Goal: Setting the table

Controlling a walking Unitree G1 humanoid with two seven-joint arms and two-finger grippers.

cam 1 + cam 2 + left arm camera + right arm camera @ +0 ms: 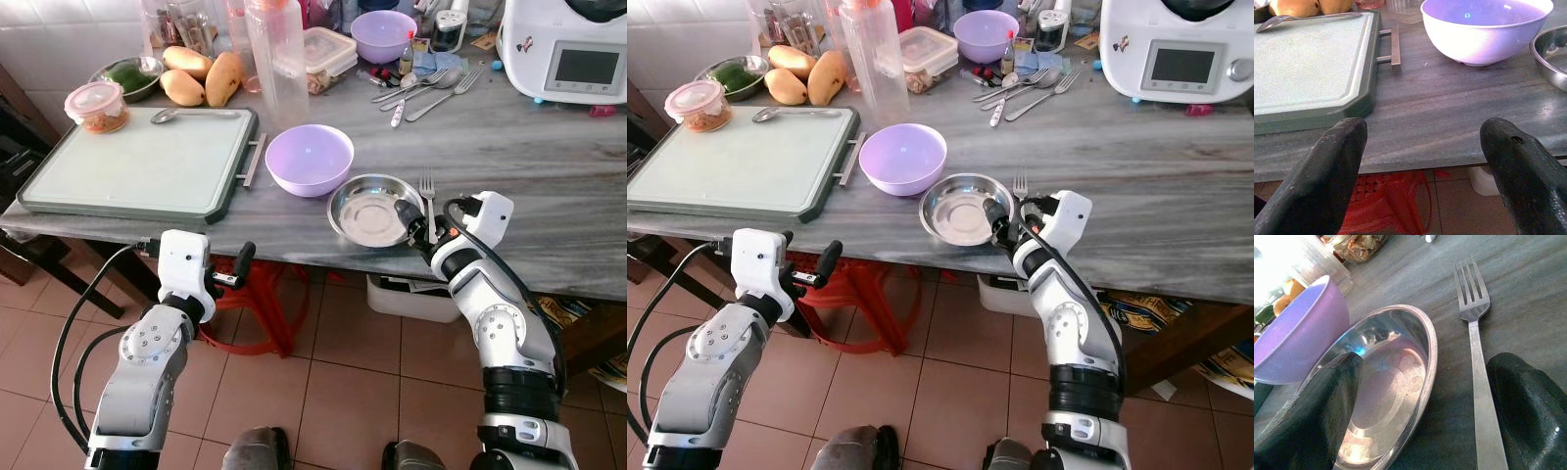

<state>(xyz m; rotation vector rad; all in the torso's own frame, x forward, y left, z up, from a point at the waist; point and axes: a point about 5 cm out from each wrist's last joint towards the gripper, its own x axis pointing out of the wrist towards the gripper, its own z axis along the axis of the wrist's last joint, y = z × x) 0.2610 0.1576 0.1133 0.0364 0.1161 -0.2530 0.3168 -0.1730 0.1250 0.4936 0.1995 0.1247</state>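
My right gripper (419, 223), fingers apart, straddles the silver metal fork (428, 203) and the right rim of the empty round steel dish (372, 210). Left: empty lilac plastic bowl (310, 159). My left gripper (242, 266) hangs spread at the front edge of the grey marble desk (549, 176).

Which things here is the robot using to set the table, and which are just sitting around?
For the job:
steel plate
fork beside it
purple bowl
right pincer, open astride the plate's rim and fork

Just sitting around:
mangoes
green tray
white kitchen machine
clear bottle
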